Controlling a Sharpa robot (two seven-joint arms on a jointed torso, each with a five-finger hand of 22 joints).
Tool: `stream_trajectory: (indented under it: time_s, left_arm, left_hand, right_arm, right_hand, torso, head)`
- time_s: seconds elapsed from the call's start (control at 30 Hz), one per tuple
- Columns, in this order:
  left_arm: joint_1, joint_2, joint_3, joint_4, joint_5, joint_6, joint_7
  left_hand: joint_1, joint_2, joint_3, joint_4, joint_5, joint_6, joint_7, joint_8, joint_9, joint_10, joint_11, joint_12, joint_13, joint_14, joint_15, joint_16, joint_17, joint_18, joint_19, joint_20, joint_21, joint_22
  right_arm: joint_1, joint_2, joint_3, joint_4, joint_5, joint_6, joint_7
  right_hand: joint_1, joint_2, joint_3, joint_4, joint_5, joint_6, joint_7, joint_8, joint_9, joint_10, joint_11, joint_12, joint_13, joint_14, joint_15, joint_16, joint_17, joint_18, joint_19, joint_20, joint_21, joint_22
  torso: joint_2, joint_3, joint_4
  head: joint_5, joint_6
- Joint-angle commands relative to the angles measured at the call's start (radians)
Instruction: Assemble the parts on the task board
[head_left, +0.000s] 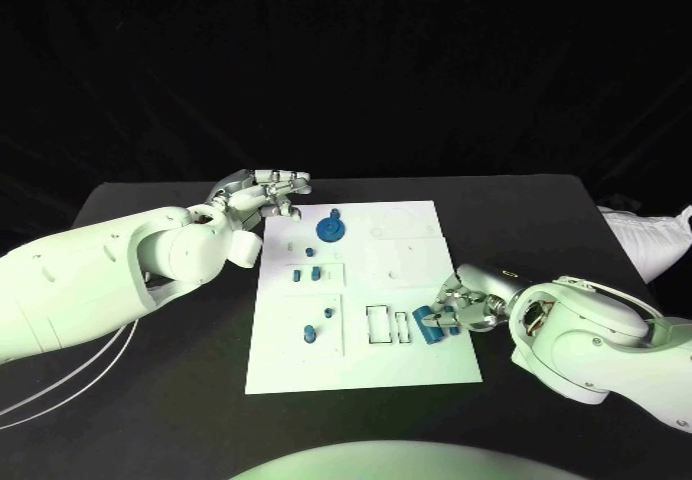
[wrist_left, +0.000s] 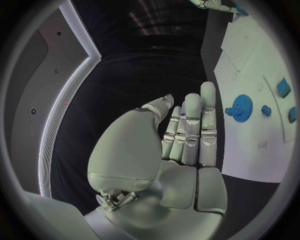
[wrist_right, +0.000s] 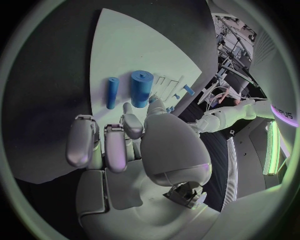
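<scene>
- Bench: black, carrying the white task board in its middle, the board's long sides running from the near edge toward the far edge.
- Left hand: it sits over the bench just beside the board's far left corner. In the left wrist view its fingers are straight, side by side and grasp nothing; the hand is released.
- Blue gear: it lies on the board near the far left corner, close to the left hand but apart from it. The left wrist view shows the same gear with a small blue knob just beside it.
- Small blue parts: a few sit in the left half of the board, with two more nearer the near edge.
- Right hand: it rests at the board's right edge, toward the near right corner, fingers curled in beside the blue pieces there.
- Blue cylinder and thinner blue peg: in the right wrist view they lie side by side on the board just past the right hand's fingertips. Whether a fingertip touches the cylinder cannot be told, so the right hand's grasp is unclear.
</scene>
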Motion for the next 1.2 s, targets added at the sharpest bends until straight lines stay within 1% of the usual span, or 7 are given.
stream_trajectory:
  time_s: [0.03, 0.43, 0.53, 0.77, 0.87, 1.0, 1.2]
  left_arm:
    - [-0.001, 0.002, 0.001, 0.000, -0.004, 0.002, 0.015]
    - [-0.006, 0.001, 0.001, -0.003, -0.004, 0.007, 0.011]
    - [-0.006, 0.001, 0.001, -0.003, -0.004, 0.009, 0.009]
    - [-0.006, 0.001, 0.001, -0.002, 0.008, 0.009, 0.004]
    - [-0.006, 0.001, 0.001, -0.002, 0.009, 0.010, 0.002]
    - [-0.006, 0.001, 0.001, -0.002, 0.010, 0.011, 0.001]
    - [-0.006, 0.000, 0.001, -0.002, 0.010, 0.012, 0.000]
  left_hand:
    - [0.001, 0.007, -0.001, -0.002, 0.005, -0.008, 0.007, 0.004, -0.001, -0.003, 0.000, 0.005, 0.001, -0.009, 0.000, 0.003, -0.001, 0.019, -0.002, 0.007, -0.003, -0.001]
    - [0.000, 0.005, -0.002, -0.002, 0.005, -0.010, 0.007, 0.005, -0.001, -0.005, 0.000, 0.006, 0.001, -0.009, 0.000, 0.003, -0.002, 0.020, -0.002, 0.007, -0.004, -0.001]
    - [0.000, 0.005, -0.002, -0.002, 0.005, -0.010, 0.007, 0.005, -0.001, -0.005, 0.000, 0.006, 0.001, -0.009, 0.000, 0.003, -0.002, 0.020, -0.002, 0.007, -0.004, -0.001]
    - [0.000, 0.005, -0.002, -0.002, 0.005, -0.010, 0.007, 0.005, -0.001, -0.005, 0.000, 0.006, 0.001, -0.009, 0.000, 0.003, -0.002, 0.020, -0.002, 0.007, -0.004, -0.001]
    - [0.000, 0.005, -0.002, -0.002, 0.005, -0.010, 0.007, 0.005, -0.001, -0.005, 0.000, 0.006, 0.001, -0.009, 0.000, 0.003, -0.002, 0.020, -0.002, 0.007, -0.004, -0.001]
    - [0.000, 0.005, -0.002, -0.002, 0.005, -0.010, 0.007, 0.005, -0.001, -0.005, 0.000, 0.006, 0.001, -0.009, 0.000, 0.003, -0.002, 0.020, -0.002, 0.007, -0.004, -0.001]
    - [-0.001, 0.005, -0.003, -0.002, 0.005, -0.012, 0.008, 0.006, -0.001, -0.007, 0.001, 0.007, 0.001, -0.009, 0.000, 0.003, -0.002, 0.019, -0.002, 0.007, -0.004, -0.002]
  right_arm:
    - [-0.003, 0.003, -0.001, -0.005, -0.059, 0.049, -0.027]
    - [-0.016, 0.034, -0.001, -0.015, -0.066, 0.079, -0.029]
    - [-0.020, 0.042, -0.001, -0.016, -0.061, 0.085, -0.028]
    - [-0.023, 0.054, -0.001, -0.020, -0.092, 0.083, -0.026]
    - [-0.024, 0.056, -0.001, -0.024, -0.117, 0.060, -0.022]
    - [-0.024, 0.055, -0.001, -0.024, -0.138, 0.004, -0.012]
    - [-0.024, 0.047, -0.001, -0.007, -0.132, -0.090, 0.016]
  right_hand:
    - [-0.007, 0.004, -0.005, 0.001, -0.003, -0.007, -0.002, 0.006, 0.002, -0.001, 0.002, 0.005, 0.003, 0.060, 0.003, 0.005, 0.019, -0.013, 0.000, 0.003, 0.006, 0.000]
    - [-0.009, 0.005, -0.008, 0.001, -0.008, -0.007, -0.002, 0.010, 0.003, -0.004, 0.002, 0.003, 0.002, 0.060, 0.003, 0.005, 0.020, -0.013, 0.000, 0.003, 0.006, 0.001]
    - [-0.009, 0.006, -0.010, 0.001, -0.010, -0.006, -0.003, 0.012, 0.003, -0.004, 0.002, 0.005, 0.004, 0.060, 0.003, 0.006, 0.022, -0.013, 0.001, 0.003, 0.007, 0.003]
    - [-0.007, 0.022, -0.014, 0.000, -0.013, 0.015, -0.012, 0.042, 0.015, 0.009, -0.006, 0.024, 0.035, 0.063, -0.002, 0.017, 0.040, -0.014, 0.002, 0.001, 0.010, 0.009]
    - [0.005, 0.039, -0.009, -0.003, -0.013, 0.027, -0.017, 0.056, 0.021, 0.012, -0.010, 0.026, 0.041, 0.063, -0.005, 0.018, 0.042, -0.014, 0.003, -0.002, 0.011, 0.010]
    - [0.053, 0.083, 0.020, -0.014, -0.001, 0.049, -0.029, 0.079, 0.034, 0.020, -0.021, 0.031, 0.051, 0.064, -0.014, 0.023, 0.050, -0.017, 0.010, -0.008, 0.019, 0.025]
    - [0.084, 0.090, 0.030, -0.017, 0.039, 0.041, -0.031, 0.081, 0.041, 0.024, -0.024, 0.026, 0.055, 0.064, -0.017, 0.023, 0.052, -0.018, 0.013, -0.015, 0.022, 0.030]
  torso:
    - [0.000, -0.0003, -0.0008]
    - [0.001, 0.0008, -0.0004]
    - [0.000, 0.0006, -0.0005]
    - [-0.001, -0.0001, -0.0005]
    - [0.000, -0.0002, -0.0002]
    - [-0.001, 0.0000, 0.0000]
    - [0.000, -0.0001, 0.0008]
  head:
    - [-0.008, 0.000]
    - [-0.010, -0.003]
    - [-0.016, -0.006]
    - [-0.019, -0.006]
    - [-0.020, -0.006]
    - [-0.018, -0.005]
    - [-0.018, -0.001]
